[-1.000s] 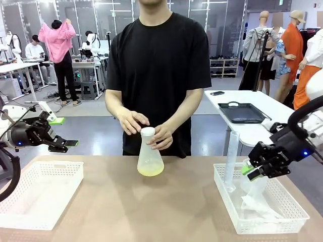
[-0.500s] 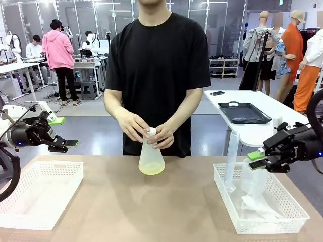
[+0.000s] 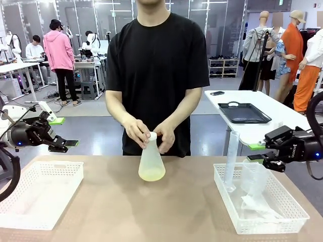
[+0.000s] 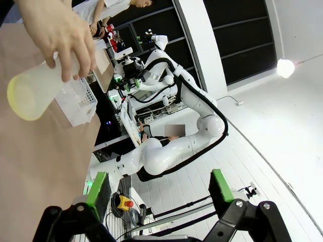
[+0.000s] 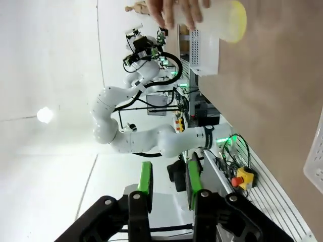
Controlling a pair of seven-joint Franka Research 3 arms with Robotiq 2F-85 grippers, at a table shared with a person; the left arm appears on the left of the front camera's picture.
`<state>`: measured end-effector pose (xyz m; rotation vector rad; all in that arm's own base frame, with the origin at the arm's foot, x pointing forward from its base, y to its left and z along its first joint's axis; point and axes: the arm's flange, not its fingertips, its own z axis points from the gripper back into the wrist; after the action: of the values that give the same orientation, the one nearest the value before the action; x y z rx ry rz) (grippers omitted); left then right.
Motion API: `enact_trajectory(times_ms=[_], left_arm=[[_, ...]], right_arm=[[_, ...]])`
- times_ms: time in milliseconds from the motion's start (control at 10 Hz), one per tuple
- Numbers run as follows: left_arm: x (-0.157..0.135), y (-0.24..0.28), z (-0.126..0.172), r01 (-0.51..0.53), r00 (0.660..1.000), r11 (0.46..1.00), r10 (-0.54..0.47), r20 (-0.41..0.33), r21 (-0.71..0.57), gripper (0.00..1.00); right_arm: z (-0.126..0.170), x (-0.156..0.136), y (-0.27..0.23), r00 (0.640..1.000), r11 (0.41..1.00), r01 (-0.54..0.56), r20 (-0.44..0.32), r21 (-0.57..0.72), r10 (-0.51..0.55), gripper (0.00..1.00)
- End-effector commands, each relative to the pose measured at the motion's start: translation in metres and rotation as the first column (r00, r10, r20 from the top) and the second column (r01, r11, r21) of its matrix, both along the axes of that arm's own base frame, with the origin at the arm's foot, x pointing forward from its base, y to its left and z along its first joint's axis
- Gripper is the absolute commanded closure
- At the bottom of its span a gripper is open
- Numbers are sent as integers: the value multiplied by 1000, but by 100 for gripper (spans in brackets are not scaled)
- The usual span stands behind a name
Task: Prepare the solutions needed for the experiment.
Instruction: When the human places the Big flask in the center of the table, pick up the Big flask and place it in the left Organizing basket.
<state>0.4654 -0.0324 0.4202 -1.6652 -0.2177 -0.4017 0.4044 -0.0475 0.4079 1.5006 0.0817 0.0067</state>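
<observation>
The yellow liquid (image 3: 151, 175) lies low in the flask (image 3: 151, 160) held by a person's hands (image 3: 137, 130) at the middle of the table (image 3: 151, 214); the left gripper (image 4: 159, 185) gapes wide, the right gripper (image 5: 167, 177) only a little, both empty

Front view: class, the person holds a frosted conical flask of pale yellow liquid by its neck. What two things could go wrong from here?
1. The person's hands grip the frosted plastic conical flask only near its white round cap. If the grip slips or the cap loosens, the pale yellow liquid may spill on the table.
2. The right end effector hovers just beside the tall clear plastic cylinder standing in the white mesh basket. A low sweep could topple it.
</observation>
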Motion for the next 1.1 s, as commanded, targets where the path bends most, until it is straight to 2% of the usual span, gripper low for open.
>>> enact_trajectory(times_ms=[0,100,500,600,700,1000], left_arm=[[0,-1,2,1,1000,1000,-1,8,-2,0],[0,-1,2,1,1000,1000,-1,8,-2,0],[0,-1,2,1,1000,1000,-1,8,-2,0],[0,-1,2,1,1000,1000,-1,8,-2,0],[0,-1,2,1,1000,1000,-1,8,-2,0],[0,-1,2,1,1000,1000,-1,8,-2,0]], right_arm=[[7,-4,4,994,994,91,-58,53,-88,64],[7,-6,4,992,992,105,-79,63,-100,54],[8,-6,6,993,994,95,-82,60,-90,14],[11,-5,7,990,997,81,-118,12,-79,14],[3,-6,2,995,994,82,-54,70,-79,14],[3,-6,2,995,994,82,-54,70,-79,14]])
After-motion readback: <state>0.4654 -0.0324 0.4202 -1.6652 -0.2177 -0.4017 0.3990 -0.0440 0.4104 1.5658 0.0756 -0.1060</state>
